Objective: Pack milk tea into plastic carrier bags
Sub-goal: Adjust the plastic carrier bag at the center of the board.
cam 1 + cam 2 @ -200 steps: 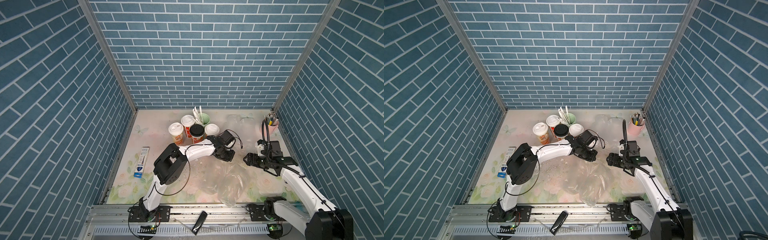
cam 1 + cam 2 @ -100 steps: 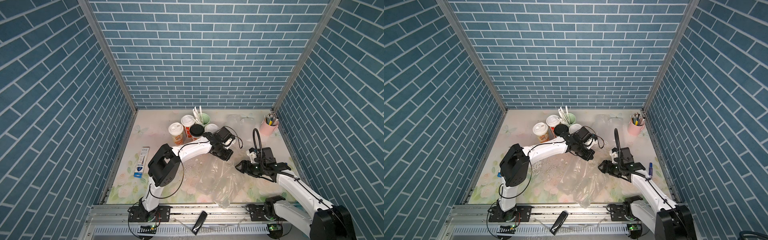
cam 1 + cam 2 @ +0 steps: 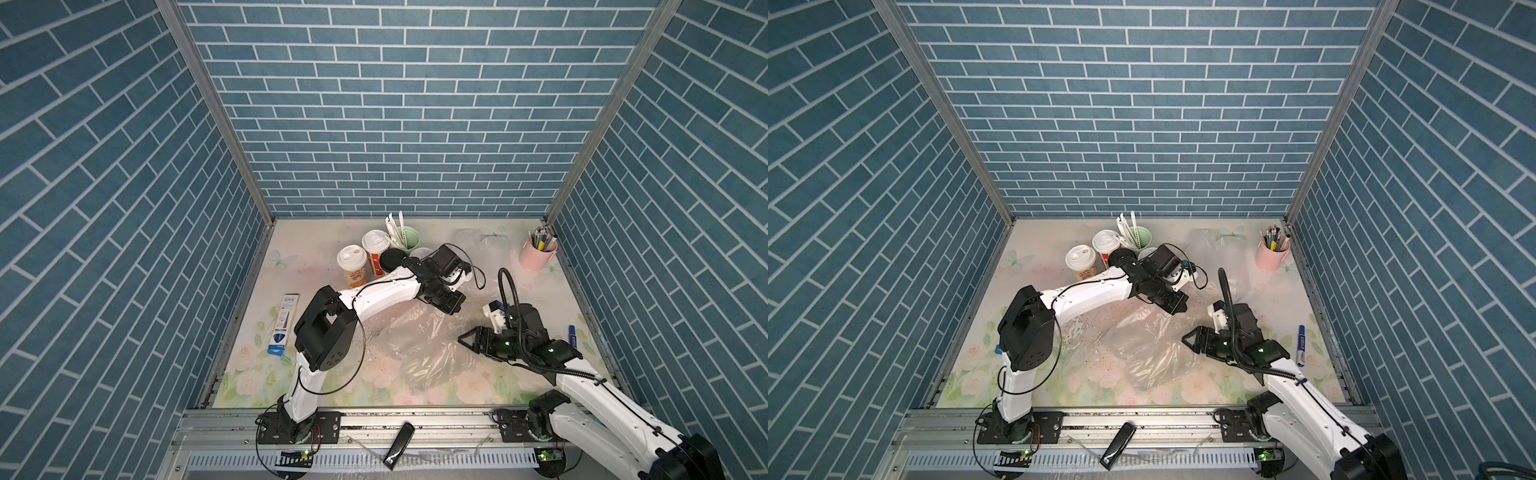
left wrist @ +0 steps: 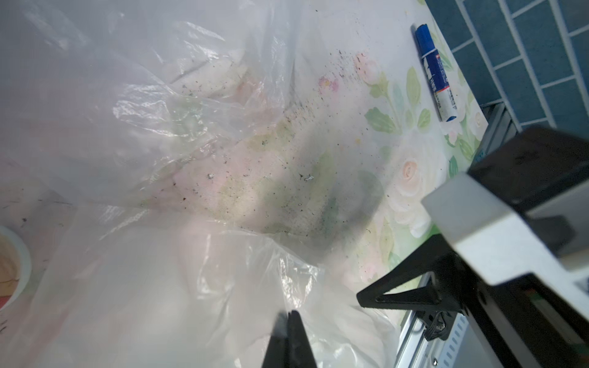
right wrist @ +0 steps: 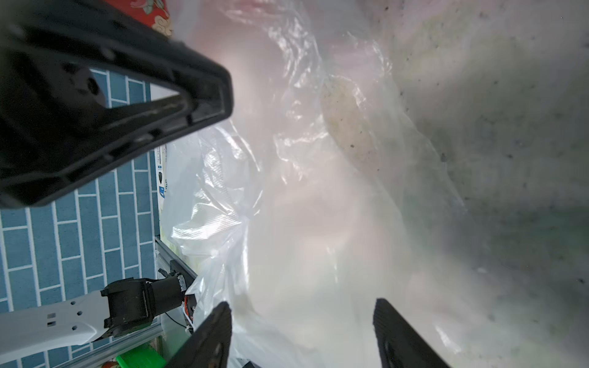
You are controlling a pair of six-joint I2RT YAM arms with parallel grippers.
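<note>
The milk tea cups stand grouped at the back: a white-lidded cup (image 3: 352, 257), a red one (image 3: 375, 243) and a black-lidded one (image 3: 392, 259); a fourth lid (image 3: 422, 252) peeks from behind my left arm. One clear plastic carrier bag (image 3: 424, 345) (image 3: 1150, 353) lies crumpled mid-table. Its far edge is pinched in my left gripper (image 3: 451, 305) (image 4: 288, 315), which is shut on the film. At the bag's right edge my right gripper (image 3: 467, 338) (image 5: 302, 318) is open, with film lying between its fingers (image 5: 220, 334). A second bag (image 3: 473, 239) lies at the back.
A mint-green cup of straws (image 3: 405, 237) stands behind the cups, and a pink pen cup (image 3: 538, 253) in the back right corner. A blue marker (image 3: 572, 336) lies by the right wall and a flat box (image 3: 284, 318) by the left wall. A black object (image 3: 399, 444) rests on the front rail.
My right gripper has moved left and slightly forward, up to the bag's right edge, and its jaws have narrowed a little. My left gripper has stayed shut on the bag's far edge.
</note>
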